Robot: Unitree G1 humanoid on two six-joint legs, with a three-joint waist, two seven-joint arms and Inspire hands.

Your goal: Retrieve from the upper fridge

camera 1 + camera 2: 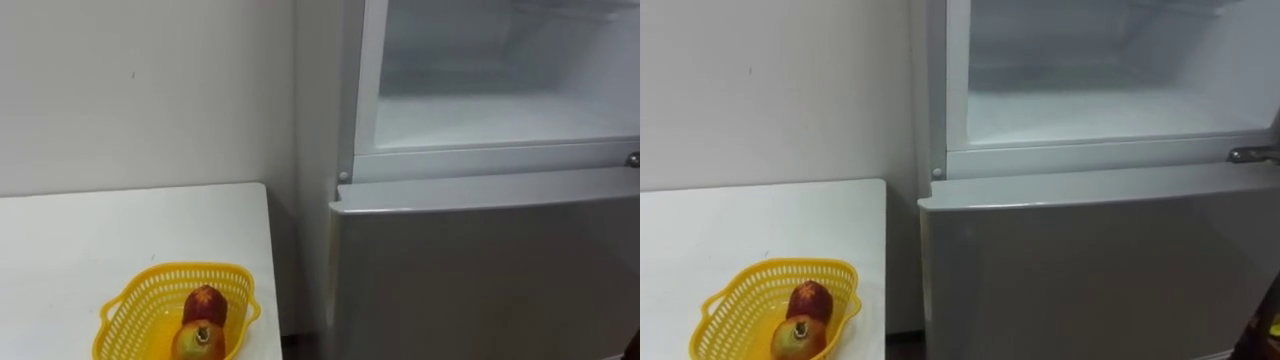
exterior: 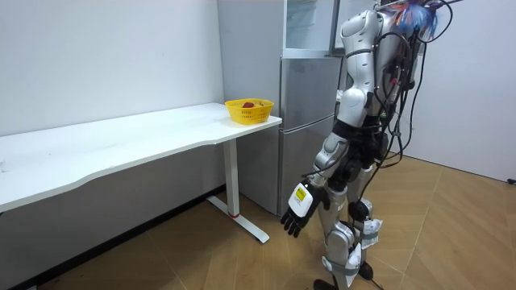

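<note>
Both eye views looked from the robot's head, close, at the fridge [image 1: 480, 260] front and table [image 1: 100, 230] corner with the basket [image 1: 135, 305]. The room view stood farther back, sharing those three.

A long white table [image 2: 121, 141] stands against the pale wall [image 2: 97, 56].

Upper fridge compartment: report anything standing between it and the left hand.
Nothing visible does. The upper fridge compartment stands open; the left hand hangs low by the robot's leg, fingers relaxed, before the closed lower door.
</note>
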